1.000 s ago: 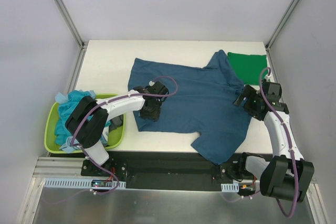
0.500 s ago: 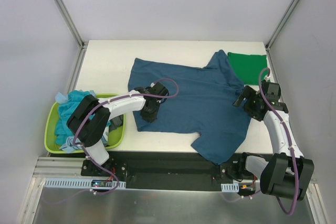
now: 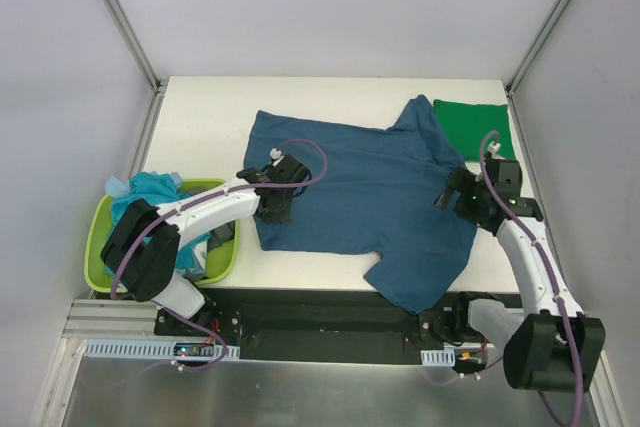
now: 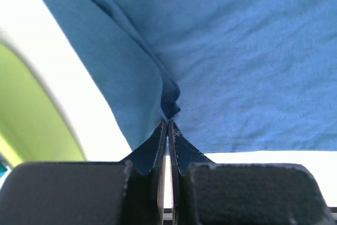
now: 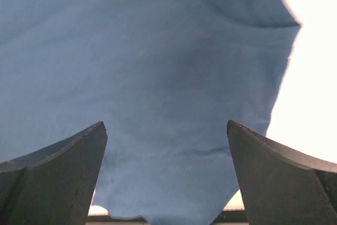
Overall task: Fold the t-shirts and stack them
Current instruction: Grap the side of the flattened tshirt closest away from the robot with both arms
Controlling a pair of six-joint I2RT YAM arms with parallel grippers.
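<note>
Twice reaching over the dark teal t-shirt (image 3: pixel 370 187) spread on the table (image 3: pixel 200 127) beside the folded green t-shirt (image 3: pixel 472 127): bending the left arm across to its left edge, crooking the right over its right side. Pinching only a thin cloth ridge in the left gripper (image 4: pixel 167 125), risking a slip when lifting. Holding the right gripper (image 5: pixel 166 177) spread above the cloth, gripping nothing, risking a lopsided fold

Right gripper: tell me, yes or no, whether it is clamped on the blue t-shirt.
No: in the right wrist view the right gripper has its fingers wide apart over the blue t-shirt, with no cloth pinched.
</note>
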